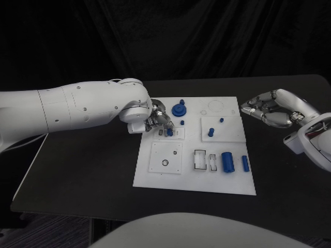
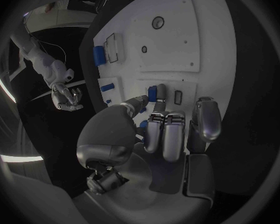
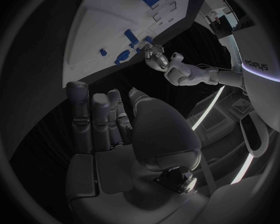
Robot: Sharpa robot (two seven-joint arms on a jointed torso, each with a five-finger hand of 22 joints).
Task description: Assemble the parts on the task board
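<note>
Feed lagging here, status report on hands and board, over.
Left hand pinching small blue peg at white task board. Right hand off board, holding nothing. Nothing blocking.

Head camera gives you downward look over task board [image 1: 194,178]. Wrist cameras sit close behind each palm, facing board [image 2: 165,50] [image 3: 102,40]; all three share it.
</note>
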